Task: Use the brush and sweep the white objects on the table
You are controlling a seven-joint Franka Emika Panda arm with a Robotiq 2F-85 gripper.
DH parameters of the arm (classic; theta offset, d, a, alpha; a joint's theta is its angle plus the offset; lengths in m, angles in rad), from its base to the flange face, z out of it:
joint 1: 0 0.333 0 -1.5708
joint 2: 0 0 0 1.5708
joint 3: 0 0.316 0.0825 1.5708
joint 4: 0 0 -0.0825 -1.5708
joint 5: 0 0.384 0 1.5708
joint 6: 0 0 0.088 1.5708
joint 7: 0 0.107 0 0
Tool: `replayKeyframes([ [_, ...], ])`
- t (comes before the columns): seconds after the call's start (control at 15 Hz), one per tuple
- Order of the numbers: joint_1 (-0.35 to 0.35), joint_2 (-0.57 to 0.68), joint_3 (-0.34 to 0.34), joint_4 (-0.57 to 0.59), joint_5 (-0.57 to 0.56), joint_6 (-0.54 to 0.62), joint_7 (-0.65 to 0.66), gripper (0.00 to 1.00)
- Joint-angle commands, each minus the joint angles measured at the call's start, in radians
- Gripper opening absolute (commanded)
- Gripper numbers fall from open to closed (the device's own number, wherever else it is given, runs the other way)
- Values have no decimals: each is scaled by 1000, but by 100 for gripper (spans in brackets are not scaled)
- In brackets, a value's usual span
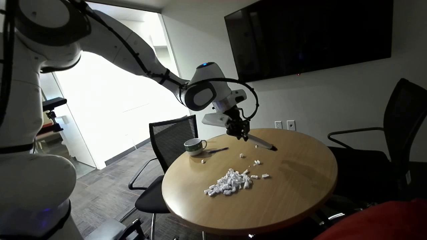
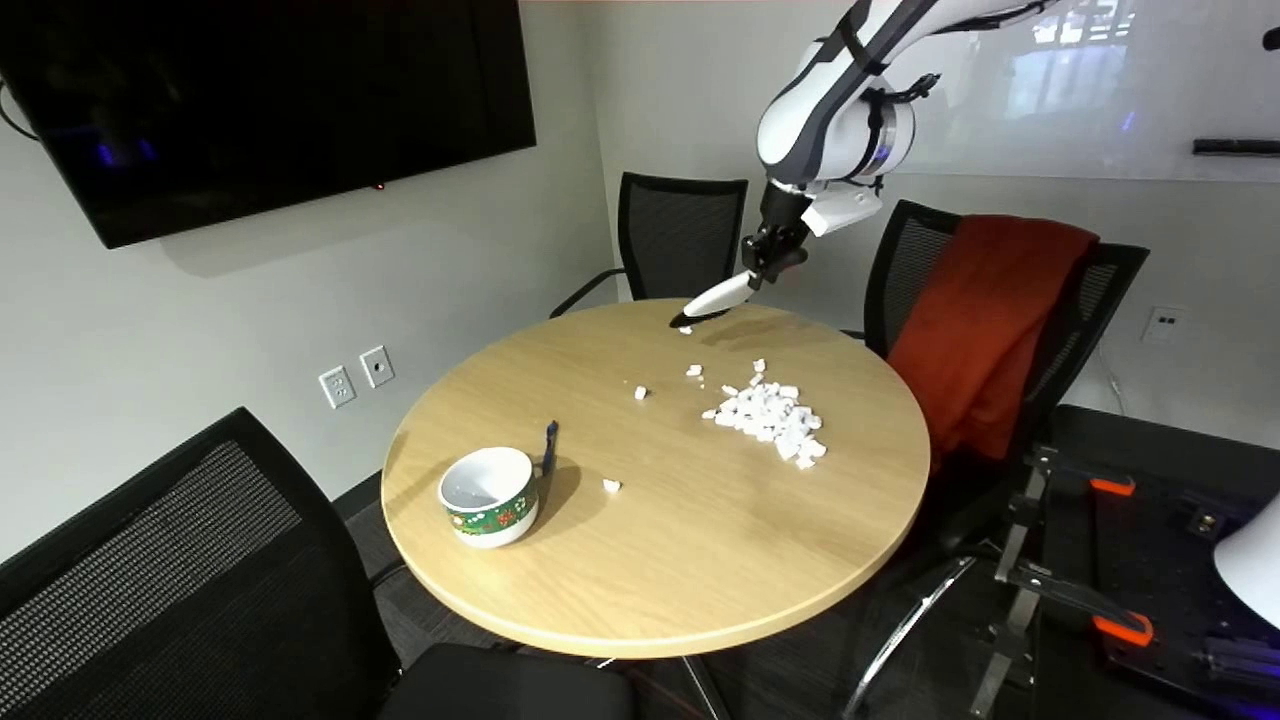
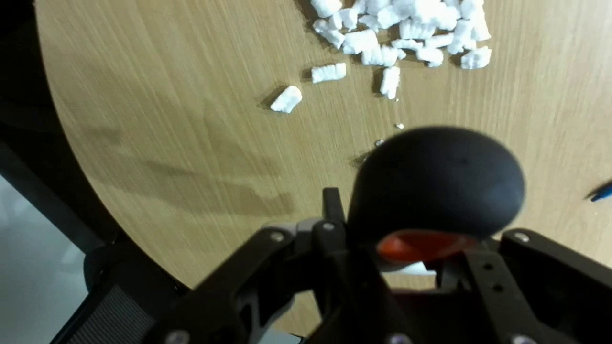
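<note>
Leftmost on the round wooden table [image 1: 283, 203], in an exterior view, we find a green-banded mug [image 1: 193, 149] with a blue pen [image 1: 218, 150] just beside it; we would keep both out of any stroke. Next come the white packing peanuts [image 1: 231, 181], most bunched in a heap, several strays lying apart from it, so we judge the sweeping unfinished. Further right, the Robotiq gripper [image 1: 244, 134] has the brush [image 1: 262, 142] clamped between its fingers, above a stretch of wood away from the heap. We take the step in hand to be bringing the brush to its work; the next move calls for swinging the tip round to the peanuts, lowering it and drawing it across with light pressure. The brush's long axis slants downward from the fingers to a dark tip on the right, which we take for the bristle end; it points away from the mug, not at the heap. A shadow [image 1: 300, 167] lies detached beyond the tip, so we suspect the brush is off the surface.
</note>
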Motion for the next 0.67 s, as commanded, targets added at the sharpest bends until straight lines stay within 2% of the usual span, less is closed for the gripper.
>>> replayKeyframes([
  [0.0,-228,77,207,107,-189,-2,138,14],
  [0.2,-361,132,341,169,-325,-11,225,14],
  [0.33,-415,159,395,196,-376,-9,251,14],
  [0.6,-464,175,460,204,-433,-10,254,14],
])
